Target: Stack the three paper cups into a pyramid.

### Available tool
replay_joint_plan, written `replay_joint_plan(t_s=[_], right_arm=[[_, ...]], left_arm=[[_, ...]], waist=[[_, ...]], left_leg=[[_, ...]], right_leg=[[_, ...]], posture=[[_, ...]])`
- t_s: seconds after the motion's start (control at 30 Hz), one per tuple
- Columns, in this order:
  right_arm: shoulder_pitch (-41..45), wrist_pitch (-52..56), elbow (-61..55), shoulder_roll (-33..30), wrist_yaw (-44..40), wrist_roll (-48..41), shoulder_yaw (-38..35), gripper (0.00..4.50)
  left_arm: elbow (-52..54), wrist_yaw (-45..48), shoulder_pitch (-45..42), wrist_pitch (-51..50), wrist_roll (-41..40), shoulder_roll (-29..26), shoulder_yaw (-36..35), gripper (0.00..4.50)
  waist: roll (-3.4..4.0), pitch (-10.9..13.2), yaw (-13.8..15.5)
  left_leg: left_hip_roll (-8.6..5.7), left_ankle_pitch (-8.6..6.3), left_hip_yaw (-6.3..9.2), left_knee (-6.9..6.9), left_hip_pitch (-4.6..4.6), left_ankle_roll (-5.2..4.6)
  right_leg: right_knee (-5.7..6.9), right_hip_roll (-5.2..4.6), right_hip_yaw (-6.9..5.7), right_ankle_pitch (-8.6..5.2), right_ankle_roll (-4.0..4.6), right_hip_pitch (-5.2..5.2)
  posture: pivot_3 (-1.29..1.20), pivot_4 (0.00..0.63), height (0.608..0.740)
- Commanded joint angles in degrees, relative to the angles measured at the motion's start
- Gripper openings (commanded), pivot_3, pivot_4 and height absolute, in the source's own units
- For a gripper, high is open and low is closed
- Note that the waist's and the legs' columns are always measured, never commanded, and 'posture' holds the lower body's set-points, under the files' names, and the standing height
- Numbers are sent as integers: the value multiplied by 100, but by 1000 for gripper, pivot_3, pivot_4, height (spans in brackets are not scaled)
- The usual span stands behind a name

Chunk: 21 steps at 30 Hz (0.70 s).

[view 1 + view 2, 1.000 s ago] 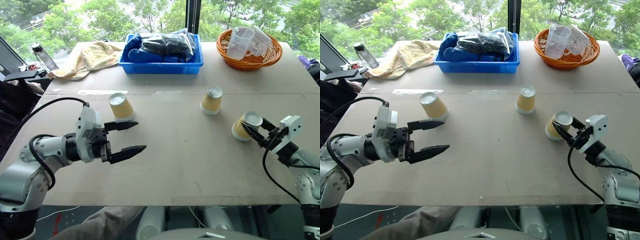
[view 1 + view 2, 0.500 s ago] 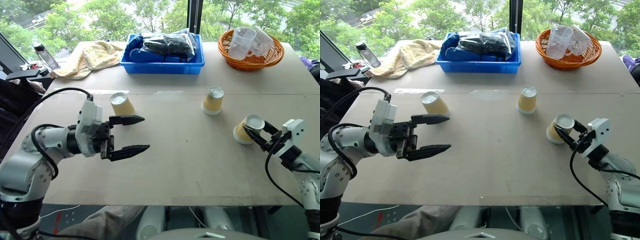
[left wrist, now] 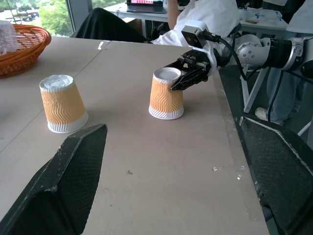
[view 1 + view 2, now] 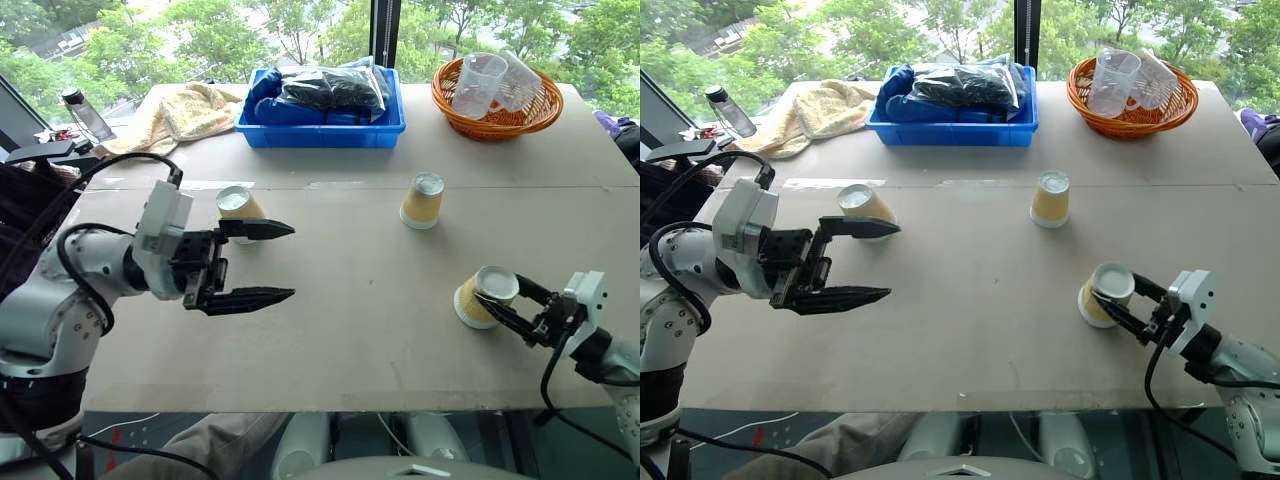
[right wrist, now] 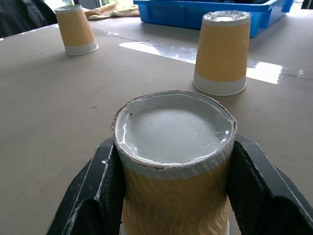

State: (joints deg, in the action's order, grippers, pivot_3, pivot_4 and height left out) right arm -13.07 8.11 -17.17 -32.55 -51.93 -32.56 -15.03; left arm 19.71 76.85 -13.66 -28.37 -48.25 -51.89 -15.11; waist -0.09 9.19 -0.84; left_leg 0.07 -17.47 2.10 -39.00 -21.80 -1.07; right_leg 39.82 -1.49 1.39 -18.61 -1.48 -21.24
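Observation:
Three tan paper cups stand upside down on the table. The left cup is just behind the upper finger of my left gripper, which hovers open and empty, pointing right. Further back in the middle stands the second cup. My right gripper is shut on the third cup near the table's front right, its fingers clasping the cup's sides. In the left wrist view this held cup has its rim at the tabletop, to the right of the middle cup.
A blue bin with dark bags, an orange basket of clear measuring cups, a yellow towel and a bottle line the far edge. A person in a white shirt sits beyond the table's right side.
My right gripper has drawn its cup back toward the table's front edge. The left gripper has risen a little and stayed open beside the left cup.

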Motion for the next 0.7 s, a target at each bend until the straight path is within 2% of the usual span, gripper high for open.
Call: replay_joint_plan(t_s=[0.03,0.13,0.3,0.4,0.5,0.6,0.63,0.7], right_arm=[[26,-44,-127,9,-3,-75,-77,3097],[36,96,-221,-57,-32,-312,-245,4388],[230,388,-432,-171,204,-809,-656,4451],[688,645,-556,-285,609,-875,-764,4451],[1489,1150,-524,-343,1285,-704,-478,4451],[2717,1900,-376,-185,2069,-665,-2,4451],[3080,1904,-208,-272,2155,-172,350,4451],[3539,2060,133,-343,2147,238,781,4451]], left_arm=[[78,77,-84,-17,-79,-80,-29,4500],[80,47,-84,-48,-121,-47,-67,4500],[85,80,-29,-2,-16,-97,-90,4500],[101,-21,-30,-52,-106,-57,-188,4500],[81,-184,-75,-61,-141,-5,-266,4500],[-138,-345,-208,110,69,17,-298,4500],[-213,-379,-261,117,64,31,-326,4500],[-276,-381,-309,106,23,26,-355,4500]], waist=[[-1,1,0],[-2,1,4],[-2,2,2],[-2,2,-10],[-4,3,-19],[-5,7,-34],[-6,7,-34],[-5,7,-32]], left_leg=[[0,0,0,0,0,0],[0,0,1,0,0,0],[0,0,1,-1,-1,0],[0,0,1,-1,0,1],[0,1,-3,-1,3,1],[1,3,-2,-1,-1,6],[0,7,-4,-1,-6,11],[1,11,-6,-2,-12,19]], right_leg=[[0,0,-1,0,0,0],[0,0,-2,0,0,0],[0,-1,0,0,0,0],[1,1,0,0,0,0],[3,1,4,0,0,0],[4,3,5,0,0,-6],[8,3,6,0,0,-13],[11,5,8,0,0,-23]], posture=[[0,150,740],[0,150,740],[0,150,740],[0,150,740],[0,150,740],[0,150,740],[0,150,740],[0,150,740]])
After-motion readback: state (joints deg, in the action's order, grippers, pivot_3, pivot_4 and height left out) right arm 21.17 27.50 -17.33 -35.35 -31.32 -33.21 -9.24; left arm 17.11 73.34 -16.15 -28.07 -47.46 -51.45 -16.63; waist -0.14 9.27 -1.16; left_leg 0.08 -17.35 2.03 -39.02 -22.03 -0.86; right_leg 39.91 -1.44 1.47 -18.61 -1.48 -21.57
